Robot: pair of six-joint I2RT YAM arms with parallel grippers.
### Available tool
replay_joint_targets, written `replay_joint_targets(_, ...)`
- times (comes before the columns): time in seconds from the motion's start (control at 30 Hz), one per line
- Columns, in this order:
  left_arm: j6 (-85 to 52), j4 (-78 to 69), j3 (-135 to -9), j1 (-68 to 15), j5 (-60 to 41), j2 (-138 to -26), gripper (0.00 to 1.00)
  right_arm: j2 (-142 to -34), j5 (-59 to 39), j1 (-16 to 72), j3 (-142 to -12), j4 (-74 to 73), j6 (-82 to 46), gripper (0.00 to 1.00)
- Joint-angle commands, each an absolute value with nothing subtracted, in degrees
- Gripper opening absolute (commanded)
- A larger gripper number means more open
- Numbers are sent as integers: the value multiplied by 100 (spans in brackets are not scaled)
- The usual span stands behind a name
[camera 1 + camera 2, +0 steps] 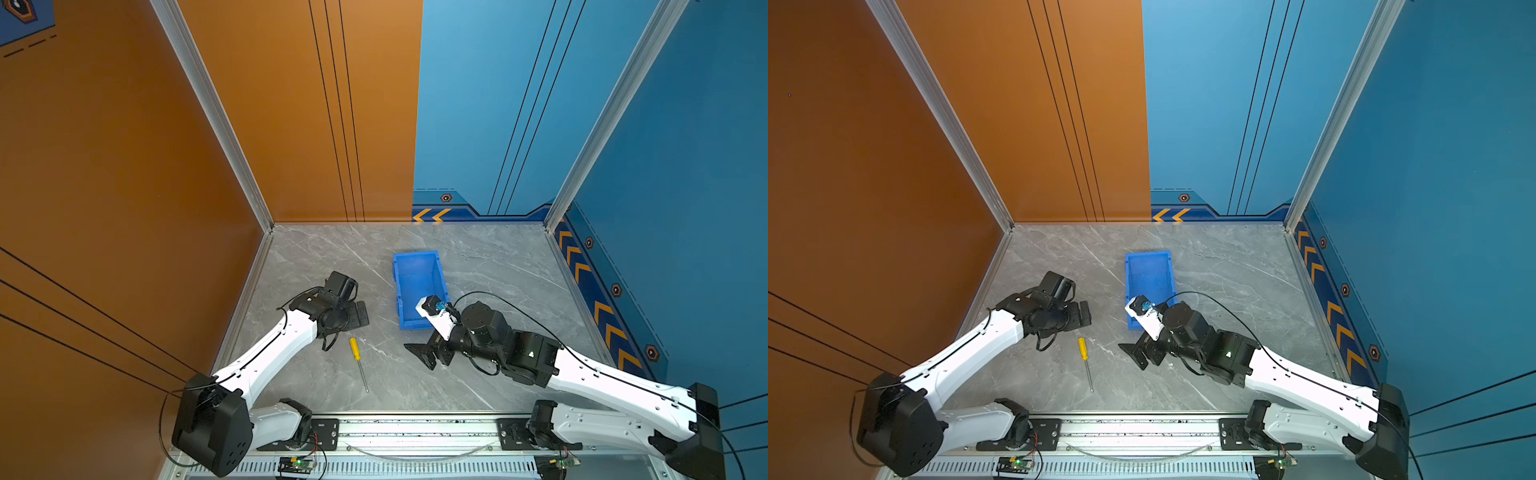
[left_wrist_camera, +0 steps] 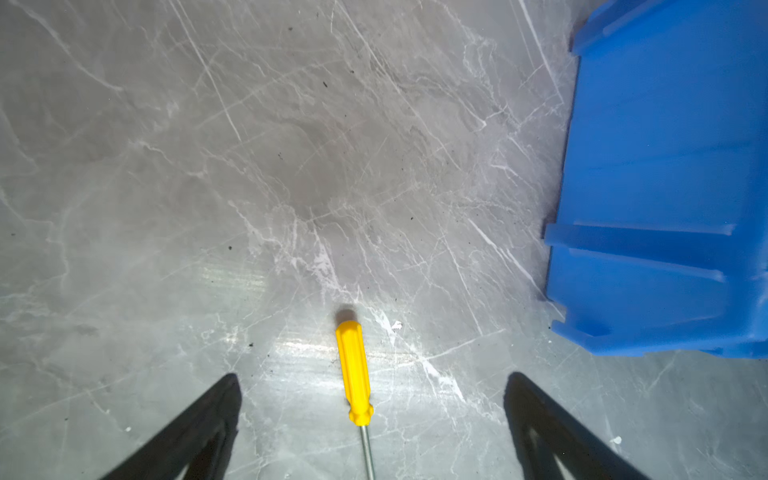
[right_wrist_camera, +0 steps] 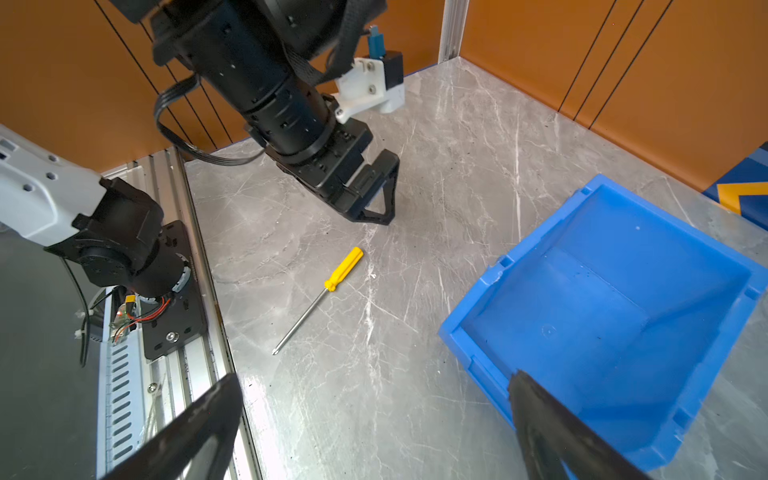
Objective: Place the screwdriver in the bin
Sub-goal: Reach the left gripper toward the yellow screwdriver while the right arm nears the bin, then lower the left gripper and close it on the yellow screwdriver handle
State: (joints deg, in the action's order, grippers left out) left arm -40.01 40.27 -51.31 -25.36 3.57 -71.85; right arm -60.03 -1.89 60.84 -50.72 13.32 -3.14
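The screwdriver (image 1: 359, 365) (image 1: 1086, 365) lies flat on the grey marble tabletop, its yellow handle pointing away from the front rail. In the left wrist view its handle (image 2: 353, 370) shows between the two fingers, touching neither. My left gripper (image 1: 360, 316) (image 1: 1081, 313) (image 2: 372, 377) hangs open just beyond the handle end, raised off the table, as the right wrist view (image 3: 370, 199) shows. The empty blue bin (image 1: 417, 278) (image 1: 1150, 278) (image 2: 665, 166) (image 3: 602, 311) stands to the right. My right gripper (image 1: 430, 355) (image 1: 1142, 353) (image 3: 374, 378) is open and empty by the bin's near end.
An aluminium rail (image 1: 415, 428) with both arm bases runs along the table's front edge. An orange wall (image 1: 124, 208) closes the left side; blue walls (image 1: 685, 208) close the back right and right. A black cable (image 1: 519, 311) loops over the right arm.
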Motion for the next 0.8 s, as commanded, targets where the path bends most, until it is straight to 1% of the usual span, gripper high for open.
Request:
replay_joint_targets(0.0, -4344, 3960, -4886, -2794, 386, -7310, 99, -6234, 13, 6172, -5399, 1254, -312, 100)
replay_joint_targets(0.17, -4721, 3637, -4551, -3135, 491, -7464, 97, -6262, -88, 6442, -5481, 1386, -300, 100)
replay_joint_targets(0.27, -4789, 3570, -4498, -3305, 589, -7665, 96, -6199, -9, 6560, -5311, 1365, -330, 100)
replay_joint_targets(0.57, -5047, 3508, -4474, -3426, 781, -8261, 88, -5963, 146, 6609, -5053, 1300, -527, 100)
replay_joint_targets(0.6, -5060, 3507, -4499, -3428, 803, -8301, 83, -5915, 172, 6607, -5018, 1306, -544, 100)
replay_joint_targets(0.77, -5076, 3507, -4535, -3439, 844, -8517, 73, -5643, 335, 6609, -4784, 1259, -658, 100)
